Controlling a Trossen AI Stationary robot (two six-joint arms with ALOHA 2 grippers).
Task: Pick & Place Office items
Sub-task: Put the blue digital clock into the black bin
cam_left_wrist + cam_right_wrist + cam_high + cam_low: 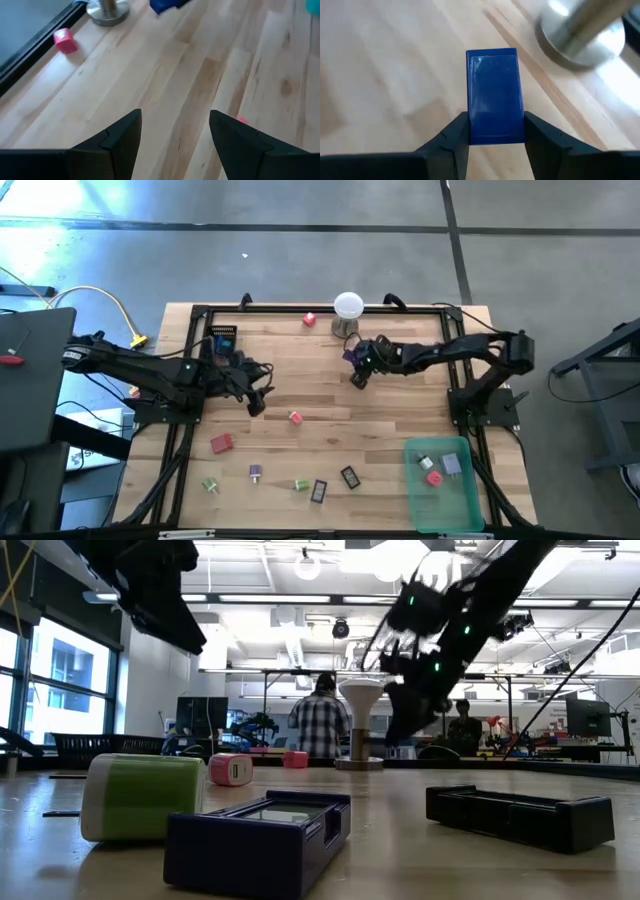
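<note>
My right gripper is shut on a blue block, one of the office items, just off the metal stand of the white ball. In the high view this gripper is at the table's far middle. My left gripper stands open above bare wood left of centre, holding nothing. Other office items lie flat on the table: a pink one at the far edge, a pink one mid-table, a red one, and green, purple and black ones near the front. My right gripper pinches the blue block between its two fingers, on the two long sides at the end nearest the wrist. The fingers slant down from the table's right and lie along the block, which sticks out ahead of them. The block is lifted clear of the table.
A green bin with a few items in it stands at the front right. A black frame borders the table top. In the low view a green item, a purple box and a black box lie close to the camera. People stand in the room behind.
</note>
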